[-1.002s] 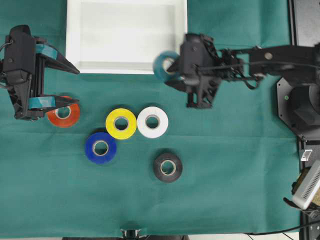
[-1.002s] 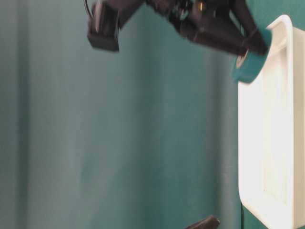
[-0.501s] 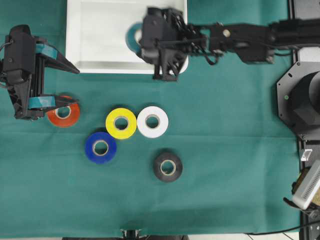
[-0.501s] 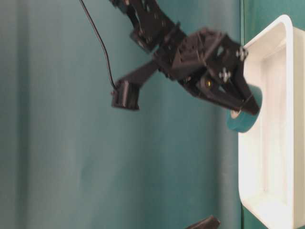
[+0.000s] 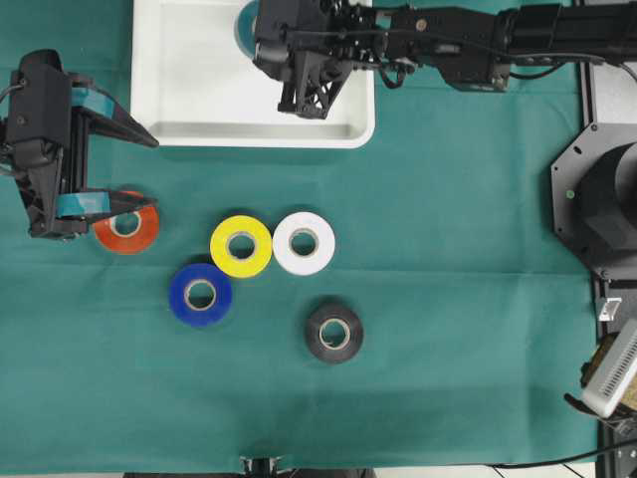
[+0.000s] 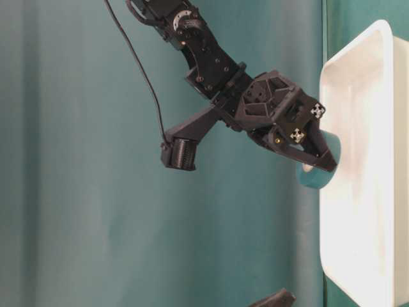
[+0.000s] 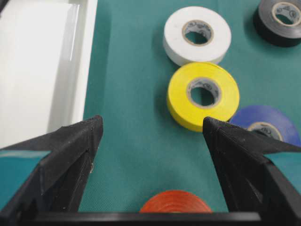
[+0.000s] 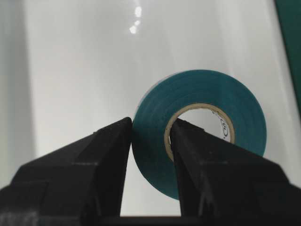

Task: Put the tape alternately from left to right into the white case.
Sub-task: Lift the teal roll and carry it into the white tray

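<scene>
While the white case lay at the top of the green cloth, the right gripper reached across it from the right, clamped on the wall of a teal tape roll: one finger pressed the roll's outer face and the other sat inside its core. In the overhead view the teal roll showed only as a sliver at the gripper's left edge, over the case's floor near the far rim. From table level the roll appeared to hang beside the case's rim, though that angle did not settle whether it touched the floor.

Below the case, five rolls lay flat on the cloth. The orange roll sat furthest left, partly under the left gripper. The yellow roll and the white roll lay side by side, touching or nearly so, with the blue roll just below and left of the yellow one. The black roll lay apart, lower right.

The left gripper hung at the cloth's left edge with its fingers spread wide and nothing between them. In its wrist view the orange roll showed low between the fingers, with the yellow roll ahead.
</scene>
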